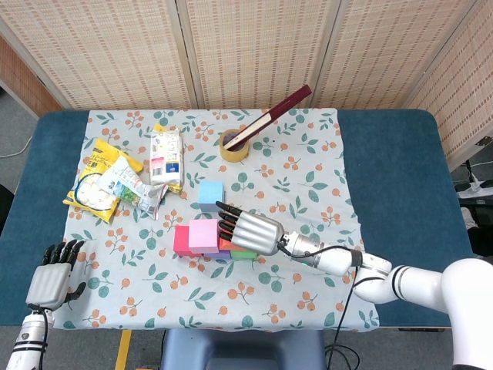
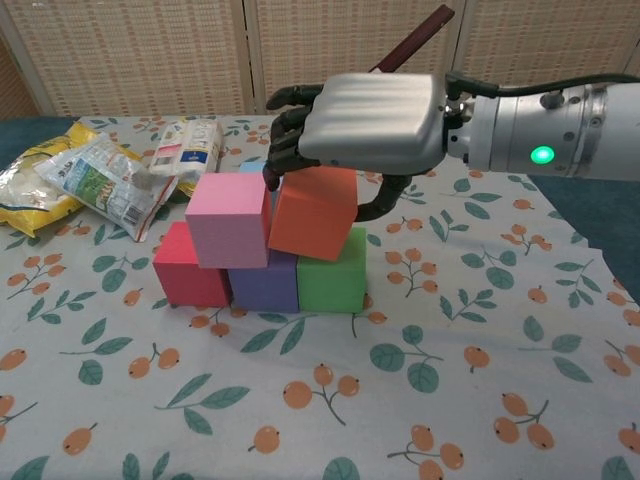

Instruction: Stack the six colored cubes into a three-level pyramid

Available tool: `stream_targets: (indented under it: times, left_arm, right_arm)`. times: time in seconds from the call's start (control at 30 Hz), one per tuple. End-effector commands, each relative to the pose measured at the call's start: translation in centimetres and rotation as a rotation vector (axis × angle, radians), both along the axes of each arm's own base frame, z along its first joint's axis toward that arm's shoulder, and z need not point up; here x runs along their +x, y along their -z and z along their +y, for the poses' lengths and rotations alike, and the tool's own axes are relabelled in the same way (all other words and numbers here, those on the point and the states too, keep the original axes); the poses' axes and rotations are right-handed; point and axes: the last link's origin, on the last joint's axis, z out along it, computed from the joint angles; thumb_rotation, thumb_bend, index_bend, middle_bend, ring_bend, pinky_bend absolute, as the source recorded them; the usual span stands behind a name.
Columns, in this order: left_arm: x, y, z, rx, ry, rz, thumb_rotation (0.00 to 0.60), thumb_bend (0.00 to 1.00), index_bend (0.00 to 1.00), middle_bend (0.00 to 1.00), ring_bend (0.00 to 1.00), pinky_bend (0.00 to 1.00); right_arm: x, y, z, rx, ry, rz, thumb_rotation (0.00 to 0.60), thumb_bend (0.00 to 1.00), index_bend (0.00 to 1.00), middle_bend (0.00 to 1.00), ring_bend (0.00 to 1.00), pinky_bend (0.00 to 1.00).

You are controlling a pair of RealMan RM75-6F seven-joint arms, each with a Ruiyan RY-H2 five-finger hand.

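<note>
The right hand (image 2: pixel 372 122) grips the orange cube (image 2: pixel 312 211), tilted, atop the bottom row.

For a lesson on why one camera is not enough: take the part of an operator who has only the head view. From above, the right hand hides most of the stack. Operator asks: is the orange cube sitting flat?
Observer: No. The chest view shows the orange cube tilted, with the right hand gripping it from above.
Operator: What is under it?
Observer: A purple cube and a green cube, side by side on the cloth.
Operator: And the pink one?
Observer: The pink cube sits level on the second tier, bridging the red cube and the purple cube.
</note>
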Motion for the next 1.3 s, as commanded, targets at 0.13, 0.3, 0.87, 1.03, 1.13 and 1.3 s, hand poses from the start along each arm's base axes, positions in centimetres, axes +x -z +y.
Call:
stream_targets:
  times: [0.13, 0.3, 0.87, 1.03, 1.13, 1.3]
  left_arm:
    - [0.0, 0.0, 0.0, -0.001, 0.002, -0.002, 0.600, 0.31, 0.00, 0.05, 0.00, 0.06]
    - [0.0, 0.0, 0.0, -0.001, 0.001, -0.001, 0.600, 0.31, 0.00, 0.05, 0.00, 0.06]
    - [0.0, 0.0, 0.0, -0.003, -0.004, -0.001, 0.600, 0.31, 0.00, 0.05, 0.00, 0.06]
    - [0.0, -0.1, -0.1, 0.000, -0.003, -0.002, 0.600, 0.31, 0.00, 0.05, 0.00, 0.06]
    - [0.1, -0.1, -0.1, -0.002, -0.002, -0.002, 0.600, 0.31, 0.00, 0.05, 0.00, 0.06]
    - [0.1, 0.2, 0.0, -0.012, 0.001, 0.000, 0.600, 0.31, 0.00, 0.05, 0.00, 0.06]
  right_arm:
    - [-0.1, 0.0, 0.0, 0.001, 0.012, 0.005, 0.600, 0.18, 0.13, 0.28, 0.12, 0.00]
    - [-0.1, 0.1, 0.0, 0.000, 0.013, 0.005, 0.600, 0.18, 0.08, 0.24, 0.11, 0.00]
    - [0.0, -0.5, 0.1, 0.005, 0.021, -0.033, 0.600, 0.12, 0.00, 0.15, 0.08, 0.00]
    - [-0.7, -2.7, -0.4, 0.000, 0.066, -0.115, 0.600, 0.12, 0.00, 0.15, 0.08, 0.00]
    - [-1.8, -4.2, -1.2, 0.002, 0.139, -0.152, 0.600, 0.12, 0.00, 0.15, 0.05, 0.00]
    - [-3.4, -5.9, -1.8, 0.078, 0.338, -0.250, 0.599, 0.12, 0.00, 0.14, 0.01, 0.00]
